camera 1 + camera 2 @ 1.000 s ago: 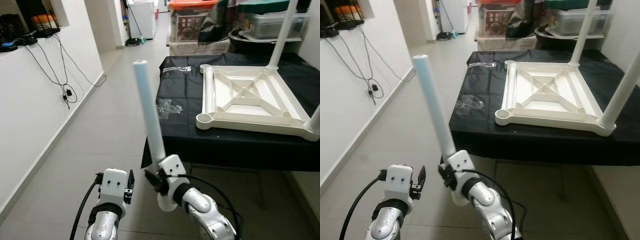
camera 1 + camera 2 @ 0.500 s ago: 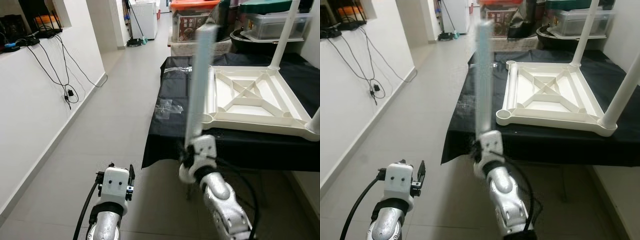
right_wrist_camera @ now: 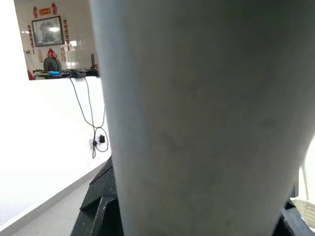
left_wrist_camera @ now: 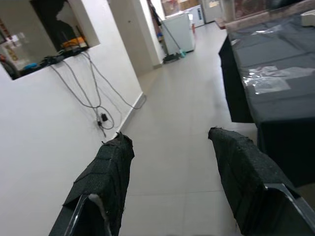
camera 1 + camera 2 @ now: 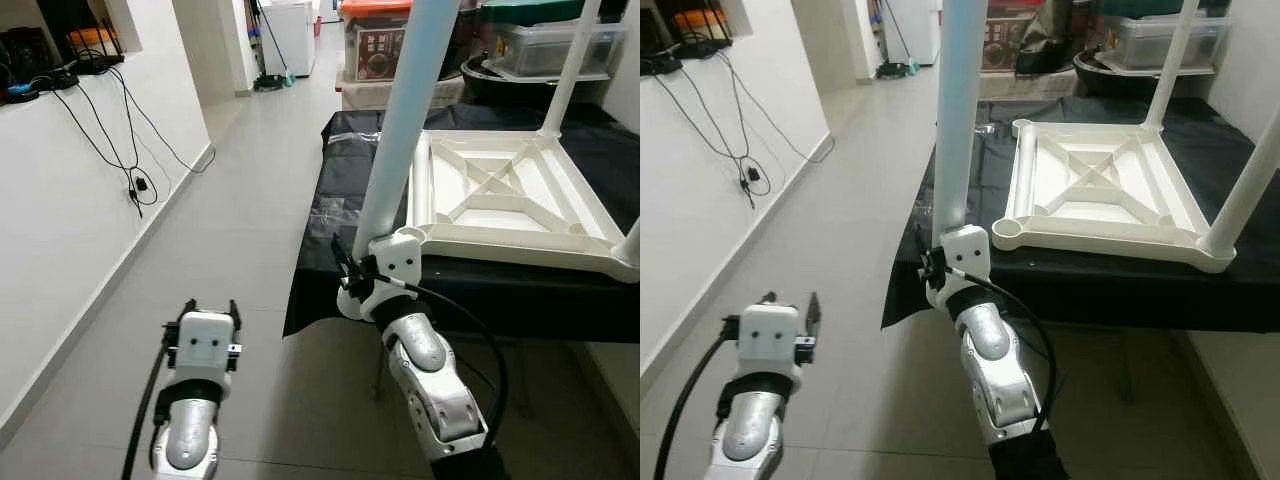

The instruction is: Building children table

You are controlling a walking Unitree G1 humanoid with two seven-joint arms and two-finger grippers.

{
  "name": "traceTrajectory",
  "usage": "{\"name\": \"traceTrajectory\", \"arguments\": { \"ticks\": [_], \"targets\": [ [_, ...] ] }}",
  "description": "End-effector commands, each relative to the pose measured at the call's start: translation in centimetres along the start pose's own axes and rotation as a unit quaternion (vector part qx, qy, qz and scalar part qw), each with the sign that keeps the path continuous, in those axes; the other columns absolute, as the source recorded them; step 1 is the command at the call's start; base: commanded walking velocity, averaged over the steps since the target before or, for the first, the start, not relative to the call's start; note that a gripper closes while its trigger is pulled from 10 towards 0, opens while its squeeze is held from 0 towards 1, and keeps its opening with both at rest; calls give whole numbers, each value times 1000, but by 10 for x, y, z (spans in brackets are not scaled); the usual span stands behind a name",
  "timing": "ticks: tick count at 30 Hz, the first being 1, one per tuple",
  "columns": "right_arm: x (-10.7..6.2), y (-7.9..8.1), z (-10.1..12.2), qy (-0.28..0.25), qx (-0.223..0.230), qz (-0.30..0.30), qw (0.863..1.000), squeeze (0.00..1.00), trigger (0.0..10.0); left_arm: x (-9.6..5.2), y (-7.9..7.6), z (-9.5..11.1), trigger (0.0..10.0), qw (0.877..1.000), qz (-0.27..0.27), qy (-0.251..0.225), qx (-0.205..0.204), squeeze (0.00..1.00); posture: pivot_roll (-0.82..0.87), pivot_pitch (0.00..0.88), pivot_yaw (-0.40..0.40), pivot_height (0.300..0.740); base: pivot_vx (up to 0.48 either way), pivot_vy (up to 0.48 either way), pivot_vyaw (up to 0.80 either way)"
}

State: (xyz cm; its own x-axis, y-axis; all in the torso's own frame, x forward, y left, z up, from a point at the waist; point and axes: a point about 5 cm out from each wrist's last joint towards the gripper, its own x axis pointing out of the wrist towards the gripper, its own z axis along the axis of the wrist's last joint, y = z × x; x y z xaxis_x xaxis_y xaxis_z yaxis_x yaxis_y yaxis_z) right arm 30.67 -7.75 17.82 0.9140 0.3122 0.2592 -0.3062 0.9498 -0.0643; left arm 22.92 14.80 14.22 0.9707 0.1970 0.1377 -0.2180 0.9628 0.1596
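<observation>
Likely home hallway: tiled floor (image 5: 235, 230), storage boxes (image 5: 375, 40), broom (image 5: 268, 45).

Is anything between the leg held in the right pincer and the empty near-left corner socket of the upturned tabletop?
Nothing visible blocks it. The right pincer holds the leg upright just left of the tabletop, and the open socket sits beside it. Only black cloth lies below.

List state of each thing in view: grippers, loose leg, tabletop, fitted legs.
right gripper: shut on the table leg, beside the black table's near corner.
table leg: held tilted, top out of frame.
left gripper: open, idle over the floor.
tabletop: upside down on black table.
fitted legs: standing upright.
</observation>
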Motion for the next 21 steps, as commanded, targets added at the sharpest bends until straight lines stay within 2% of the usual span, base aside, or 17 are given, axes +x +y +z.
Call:
{"name": "traceTrajectory", "arguments": {
  "ticks": [1, 3, 7, 12, 21],
  "targets": [
    [6, 1, 5, -14, 3, 4, 1000, 0, 10000, -1, 2, 0, 10000, 1000, 6, 3, -1, 0, -67, 0, 45, 740, 319, -352, 0],
    [10, 2, 9, -25, -14, 14, 1000, 0, 10000, 0, 2, 1, 10000, 1000, 5, -1, -3, 0, -66, 0, 42, 740, 330, -345, 0],
    [11, 3, 10, -29, -17, 20, 999, 0, 10000, 1, 3, 2, 10000, 1000, 7, -5, -7, 0, -66, 0, 43, 740, 362, -311, 0],
    [10, 2, 9, -28, -17, 25, 999, 0, 10000, 2, 4, 4, 10000, 999, 14, -7, -33, 0, -69, 0, 38, 740, 450, 0, 0],
    [13, 2, 8, -26, -16, 22, 999, 0, 10000, 6, 14, 7, 10000, 998, 40, -7, -45, 0, -63, 0, 31, 740, 0, 0, 0]
  ]
}}
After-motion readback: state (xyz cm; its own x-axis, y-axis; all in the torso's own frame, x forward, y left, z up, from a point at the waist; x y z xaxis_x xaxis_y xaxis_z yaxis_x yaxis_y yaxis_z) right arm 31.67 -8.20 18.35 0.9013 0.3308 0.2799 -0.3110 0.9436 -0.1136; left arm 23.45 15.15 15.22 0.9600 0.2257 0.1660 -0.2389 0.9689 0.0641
